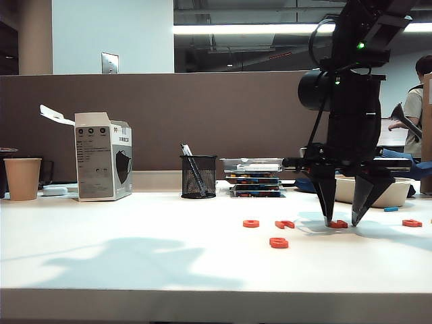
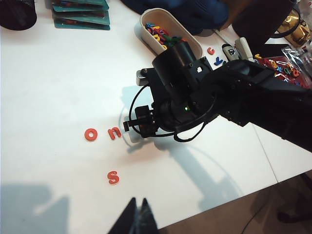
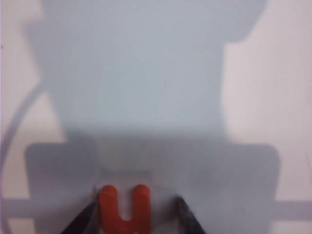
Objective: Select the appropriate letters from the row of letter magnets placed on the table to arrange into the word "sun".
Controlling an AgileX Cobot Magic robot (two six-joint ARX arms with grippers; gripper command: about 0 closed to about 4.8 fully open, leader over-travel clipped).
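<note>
Orange-red letters lie on the white table (image 1: 135, 256). An o (image 1: 251, 223) and an n (image 1: 284, 224) sit side by side, the s (image 1: 278, 242) lies nearer the front, and one more letter (image 1: 412, 223) is at the far right. In the left wrist view the o (image 2: 90, 134), n (image 2: 114, 132) and s (image 2: 113, 177) show clearly. My right gripper (image 1: 341, 222) points down with its tips at the table, open around the u (image 3: 124, 209). One finger (image 3: 90, 212) touches the u and the other stands apart. My left gripper (image 2: 138, 204) is shut and empty, above the table's front edge.
Along the back stand a paper cup (image 1: 22, 177), a white box (image 1: 102, 156), a mesh pen cup (image 1: 198, 177) and stacked trays (image 1: 254, 177). A white bin (image 2: 146, 27) of mixed letters sits behind the right arm. A small blue piece (image 1: 391, 209) lies near it.
</note>
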